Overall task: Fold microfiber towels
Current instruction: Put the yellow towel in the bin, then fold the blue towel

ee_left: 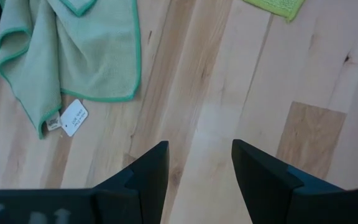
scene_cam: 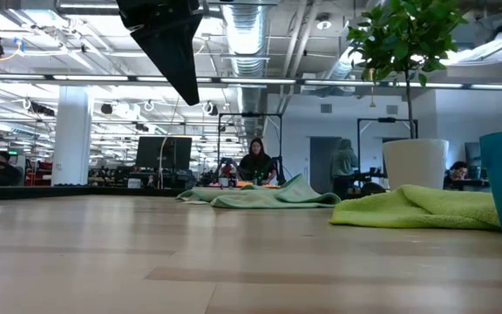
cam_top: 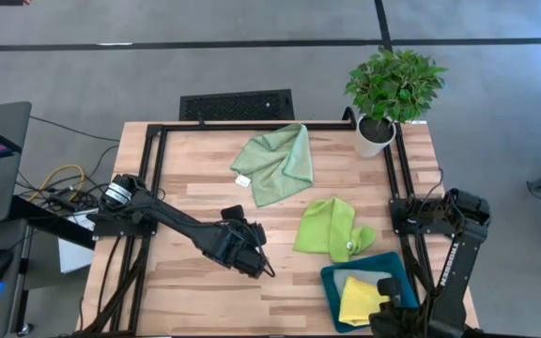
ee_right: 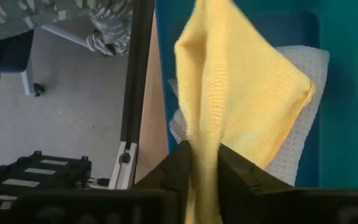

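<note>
A sage green towel (cam_top: pixel 275 161) lies crumpled at the table's far middle, and a lime green towel (cam_top: pixel 332 228) lies bunched right of centre. At the near right, a teal tray (cam_top: pixel 332 282) holds a light grey-blue towel (ee_right: pixel 297 130) with a yellow towel (cam_top: pixel 357 300) on top of it. My right gripper (ee_right: pixel 204 168) hangs over the tray, shut on the yellow towel. Over bare wood at the table's middle, my left gripper (ee_left: pixel 197 168) is open, with nothing between its fingers. My right gripper pinches a bunched-up ridge of the yellow towel (ee_right: pixel 205 149) between its two fingers. It comes from above, pointing down. The cloth spreads out below the fingers, and its lower part rests on the grey-blue towel in the tray.
A potted plant (cam_top: pixel 383 103) stands at the far right corner. A black frame rail (cam_top: pixel 158 178) runs along the table's left, far and right sides. Bare wood (cam_top: pixel 177 291) lies at the near left. The low view shows people in the room beyond the table.
</note>
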Available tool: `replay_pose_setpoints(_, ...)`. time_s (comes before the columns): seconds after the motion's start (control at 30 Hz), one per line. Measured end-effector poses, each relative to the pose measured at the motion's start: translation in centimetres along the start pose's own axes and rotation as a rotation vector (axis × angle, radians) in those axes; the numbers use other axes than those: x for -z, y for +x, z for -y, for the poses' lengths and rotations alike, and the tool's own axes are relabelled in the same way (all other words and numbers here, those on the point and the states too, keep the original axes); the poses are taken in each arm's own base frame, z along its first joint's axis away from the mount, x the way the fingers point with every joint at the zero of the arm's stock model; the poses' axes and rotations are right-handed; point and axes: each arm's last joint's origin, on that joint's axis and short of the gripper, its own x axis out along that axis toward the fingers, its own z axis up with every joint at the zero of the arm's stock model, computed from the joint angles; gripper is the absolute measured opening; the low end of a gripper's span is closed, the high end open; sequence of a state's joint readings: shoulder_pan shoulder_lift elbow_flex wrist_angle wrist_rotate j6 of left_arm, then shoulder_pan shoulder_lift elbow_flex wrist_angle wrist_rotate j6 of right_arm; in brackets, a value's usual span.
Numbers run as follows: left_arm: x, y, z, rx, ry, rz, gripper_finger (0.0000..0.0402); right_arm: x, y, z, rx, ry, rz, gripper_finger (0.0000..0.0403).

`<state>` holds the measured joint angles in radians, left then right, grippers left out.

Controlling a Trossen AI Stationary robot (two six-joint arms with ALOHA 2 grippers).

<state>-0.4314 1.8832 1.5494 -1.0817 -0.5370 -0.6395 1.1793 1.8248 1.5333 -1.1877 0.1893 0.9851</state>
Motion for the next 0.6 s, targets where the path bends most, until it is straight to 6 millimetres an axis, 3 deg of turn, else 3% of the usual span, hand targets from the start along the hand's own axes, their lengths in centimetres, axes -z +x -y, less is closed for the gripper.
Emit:
replay_pose_setpoints(0.3,0.0,0.0,0.0,0.000,0.031,0.000,0.0169,-0.2,0.0,0.2,0.016,-0.039,0.016,0.0161)
replay_pose_setpoints(0.6,-1.0,1.1,-1.6,-0.014,0.020,-0.022,0.0169,-0.5,0.1,0.5,0.080,-0.035,0.089,0.0172)
